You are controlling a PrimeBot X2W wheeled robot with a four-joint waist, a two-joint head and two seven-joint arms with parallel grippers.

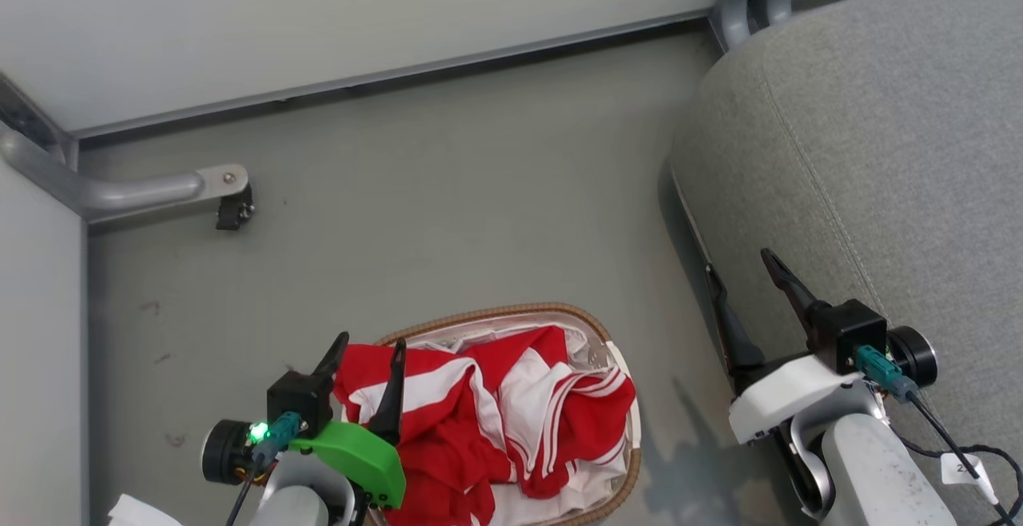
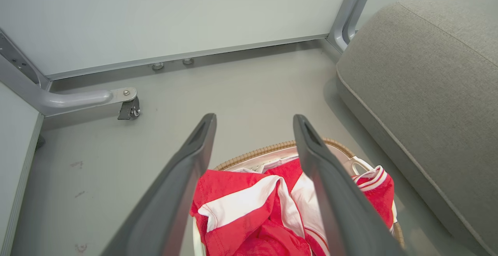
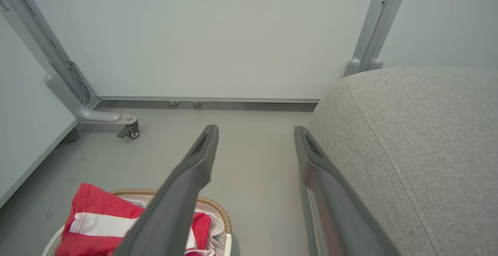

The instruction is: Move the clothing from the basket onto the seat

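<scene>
In the basket (image 1: pixel 511 308), the clothing (image 1: pixel 435 442) lies bunched, no clear long axis; left jaws and right jaws spread.

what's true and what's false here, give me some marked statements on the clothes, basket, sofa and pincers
1. The red garments with white stripes lie in the small oval white plastic basket with a brown woven rim. True.
2. The left pincer is shut on a garment. False: its fingers stand apart above the basket, holding nothing.
3. The large grey woven-fabric sofa stands to the robot's right of the basket. True.
4. The right pincer grips the basket's rim. False: it is open, beside the sofa's edge, apart from the basket.
</scene>
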